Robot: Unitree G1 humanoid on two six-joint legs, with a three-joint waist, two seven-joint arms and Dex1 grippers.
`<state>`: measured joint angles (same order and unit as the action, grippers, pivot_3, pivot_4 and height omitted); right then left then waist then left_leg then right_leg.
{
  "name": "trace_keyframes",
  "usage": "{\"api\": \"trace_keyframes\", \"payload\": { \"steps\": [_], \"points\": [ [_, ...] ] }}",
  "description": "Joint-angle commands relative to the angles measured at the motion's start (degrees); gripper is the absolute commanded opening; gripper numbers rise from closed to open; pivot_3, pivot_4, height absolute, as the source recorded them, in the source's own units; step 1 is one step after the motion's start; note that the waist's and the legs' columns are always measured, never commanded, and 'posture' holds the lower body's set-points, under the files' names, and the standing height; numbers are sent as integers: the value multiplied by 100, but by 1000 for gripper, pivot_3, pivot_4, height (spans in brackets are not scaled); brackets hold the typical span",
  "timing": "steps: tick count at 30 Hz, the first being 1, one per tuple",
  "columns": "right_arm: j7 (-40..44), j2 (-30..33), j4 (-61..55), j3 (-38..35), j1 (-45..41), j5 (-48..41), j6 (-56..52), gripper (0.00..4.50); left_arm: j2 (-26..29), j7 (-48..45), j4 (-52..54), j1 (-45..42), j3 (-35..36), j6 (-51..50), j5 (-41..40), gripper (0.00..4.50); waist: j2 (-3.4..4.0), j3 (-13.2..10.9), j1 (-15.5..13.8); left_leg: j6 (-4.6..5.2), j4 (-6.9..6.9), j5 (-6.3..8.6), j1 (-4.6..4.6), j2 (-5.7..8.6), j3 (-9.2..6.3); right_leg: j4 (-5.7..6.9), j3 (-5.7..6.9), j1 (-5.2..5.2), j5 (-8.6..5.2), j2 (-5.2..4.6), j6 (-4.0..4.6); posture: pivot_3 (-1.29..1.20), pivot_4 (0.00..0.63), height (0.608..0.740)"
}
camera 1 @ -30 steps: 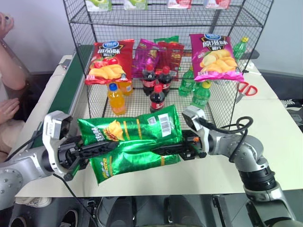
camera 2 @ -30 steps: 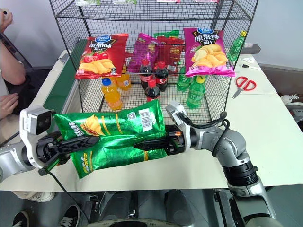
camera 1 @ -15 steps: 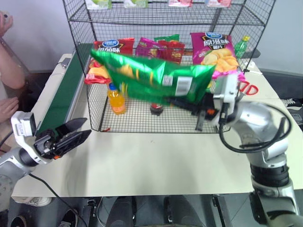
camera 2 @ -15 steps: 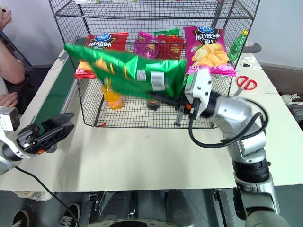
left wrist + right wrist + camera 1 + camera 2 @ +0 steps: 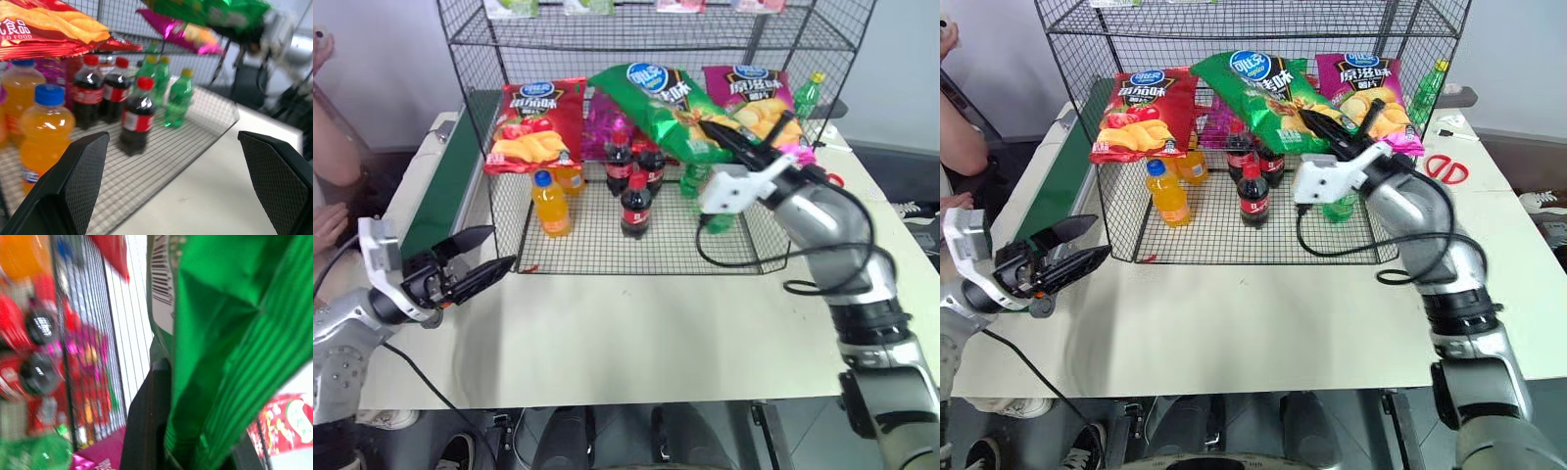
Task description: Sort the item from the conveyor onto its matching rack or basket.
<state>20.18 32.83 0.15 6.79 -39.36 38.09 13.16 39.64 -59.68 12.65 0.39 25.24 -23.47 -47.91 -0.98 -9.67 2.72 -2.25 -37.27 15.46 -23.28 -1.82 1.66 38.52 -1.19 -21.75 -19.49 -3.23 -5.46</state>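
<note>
A: What has changed since a second ago?

B: The green crisp bag (image 5: 671, 108) has gone from hanging low over the table (image 5: 636, 333), pinched between both claws, up to the middle tier of the rack (image 5: 460, 59). The left claw (image 5: 480, 257) has let go and pulled back toward 8 o'clock; the right arm has swung the bag up alone.

A: Start at the left, then.

B: At 9 o'clock a person's arm (image 5: 335, 147) shows at the edge. Next comes the conveyor (image 5: 440, 196), its dark green belt running up toward 11 o'clock. Over the table's near-left part hangs the left claw, fingers spread wide with nothing between them, pointing at the rack's front.

A: And inside the rack?

B: On the bottom mesh stand an orange drink bottle (image 5: 552, 204), cola bottles (image 5: 635, 204) and green bottles (image 5: 1337, 208). Above them a red crisp bag (image 5: 530, 125) lies at 11 o'clock, a magenta-pink bag (image 5: 754, 98) at 1 o'clock.

A: The green bag?

B: At 12 o'clock, between those two, logo side up and tilted, overlapping the pink one. The right claw (image 5: 736, 140) is clamped tight on its right end; the right wrist view shows the black finger (image 5: 146, 421) pressed against green foil beside the barcode.

A: Anything further right?

B: Red-handled scissors (image 5: 1447, 168) on the table at 2 o'clock.
</note>
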Motion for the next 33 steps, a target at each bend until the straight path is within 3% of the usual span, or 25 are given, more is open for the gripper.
{"api": "trace_keyframes", "payload": {
  "steps": [1,6,14,18,25,33],
  "points": [
    [-414,-288,318,215,-351,465,-563,0,5,-30,176,73,23,447,372,4482,-1,0,-14,-1,-1,0,-1,-3,0,1,0,-2,0,3,0,0,150,739],
    [-736,-456,838,476,-568,918,-1178,0,-13,-9,446,305,79,686,512,4482,-1,0,-40,-1,-3,-1,-16,2,2,-1,1,-13,0,-7,0,0,150,739],
    [-1034,-757,1107,649,-729,859,-1537,0,-101,177,677,511,146,675,422,4482,-1,0,-12,15,-5,8,-15,0,3,19,-3,-21,0,-6,0,0,150,739],
    [-805,-991,1136,653,-766,491,-1615,0,-118,184,701,540,128,690,451,4482,-2,1,-9,14,-10,7,-15,1,5,42,-7,-32,-1,-4,1,0,150,739],
    [-587,-1200,895,583,-852,-81,-1574,3002,-141,224,712,548,31,646,448,4500,-5,3,2,13,-17,6,-13,-1,5,61,-12,-39,-1,-1,1,0,150,739],
    [408,-1376,-68,255,-627,-1293,-2194,3002,-142,291,732,581,-31,584,467,4500,-5,3,-8,13,-17,6,-14,-2,6,63,-12,-40,0,-2,1,0,150,739]
  ]
}}
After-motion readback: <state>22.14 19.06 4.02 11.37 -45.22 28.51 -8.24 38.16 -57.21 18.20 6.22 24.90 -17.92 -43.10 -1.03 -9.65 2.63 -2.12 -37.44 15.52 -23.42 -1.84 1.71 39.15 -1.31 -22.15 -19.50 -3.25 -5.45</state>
